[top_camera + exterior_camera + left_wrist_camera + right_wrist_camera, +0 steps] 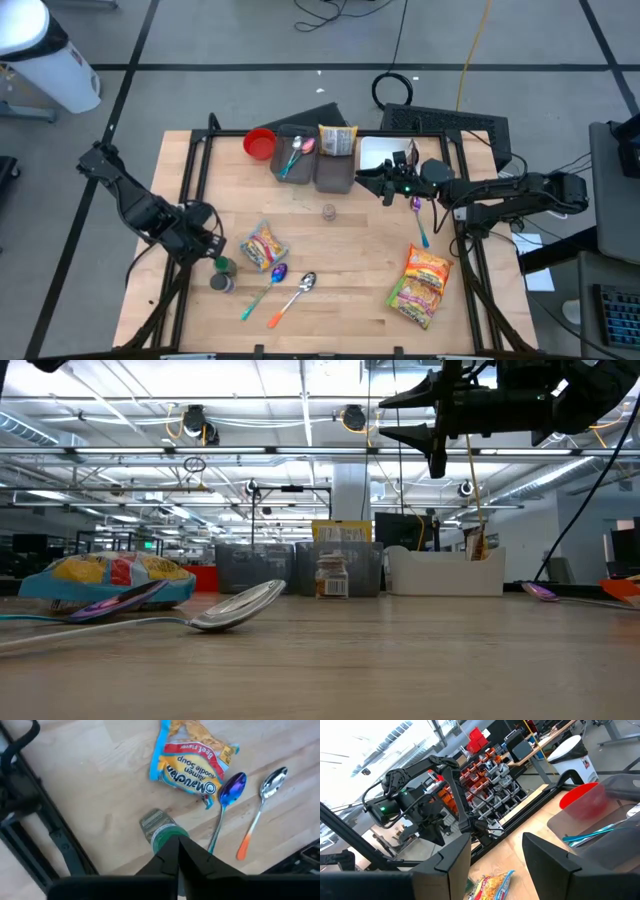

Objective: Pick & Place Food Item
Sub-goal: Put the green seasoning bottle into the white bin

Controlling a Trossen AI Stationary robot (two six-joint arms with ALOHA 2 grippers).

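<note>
A blue and yellow ramen packet (263,247) (192,762) lies flat on the wooden table's near left part. Beside it are a purple spoon (233,787) and a silver spoon with an orange handle (272,782). A second, orange and green food packet (422,285) lies near right. My left gripper (178,851) (207,243) points down, shut on nothing, above a green-lidded jar (167,836) that stands next to a grey-lidded jar (152,819). My right gripper (383,187) (495,837) hangs open and level, high over the table's far right part, with nothing between its fingers.
At the far edge stand a red bowl (260,143), two grey bins (335,172) holding spoons and an upright yellow packet (337,140), and a white bin (380,152). A small jar (328,211) stands mid-table. Another purple spoon (417,207) lies below my right arm.
</note>
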